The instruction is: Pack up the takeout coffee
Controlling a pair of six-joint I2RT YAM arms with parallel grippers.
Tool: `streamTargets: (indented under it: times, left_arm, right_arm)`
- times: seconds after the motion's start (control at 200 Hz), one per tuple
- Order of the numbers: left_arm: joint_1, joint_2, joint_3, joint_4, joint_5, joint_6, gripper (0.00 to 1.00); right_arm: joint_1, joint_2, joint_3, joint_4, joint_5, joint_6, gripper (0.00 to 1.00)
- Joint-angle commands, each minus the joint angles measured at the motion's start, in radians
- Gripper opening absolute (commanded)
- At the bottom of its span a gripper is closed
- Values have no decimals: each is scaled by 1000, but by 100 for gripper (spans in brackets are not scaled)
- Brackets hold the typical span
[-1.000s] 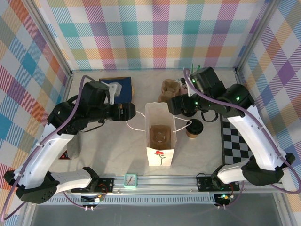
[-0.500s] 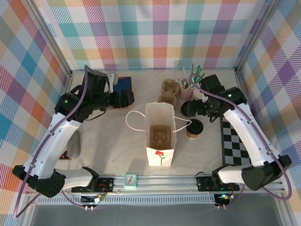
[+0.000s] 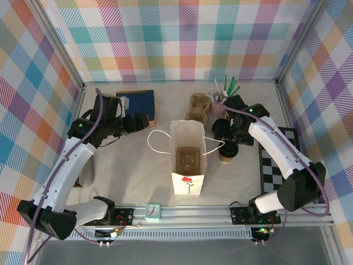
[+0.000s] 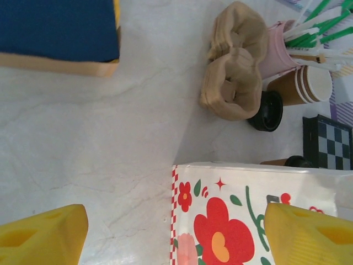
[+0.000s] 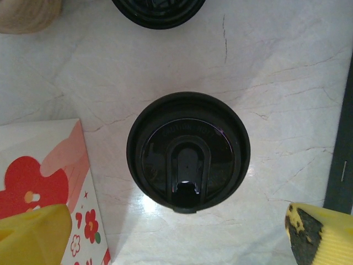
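The takeout coffee (image 5: 188,152) stands upright on the table (image 3: 132,171), just right of the white flowered bag (image 3: 187,185) and outside it, touching nothing. The right gripper (image 5: 177,234) hangs above the cup with its jaws spread wide, holding nothing. The left gripper (image 4: 175,234) hovers left of the bag, towards the far side, its jaws apart and empty.

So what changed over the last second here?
The left gripper came a little lower, left of the paper bag, open and empty. The right gripper came down to hover over the takeout coffee, jaws open. Bag and coffee stayed put.
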Motion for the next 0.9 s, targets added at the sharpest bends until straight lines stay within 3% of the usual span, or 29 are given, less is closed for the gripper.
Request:
streamTargets:
  times: [0.0, 0.895]
  left_arm:
    - [32, -49, -14, 47, 58, -22, 83]
    - [43, -63, -68, 67, 85, -30, 83]
  right_arm:
    - [-5, 15, -33, 38, -30, 15, 99]
    - [-28, 59, -181, 158, -23, 12, 99]
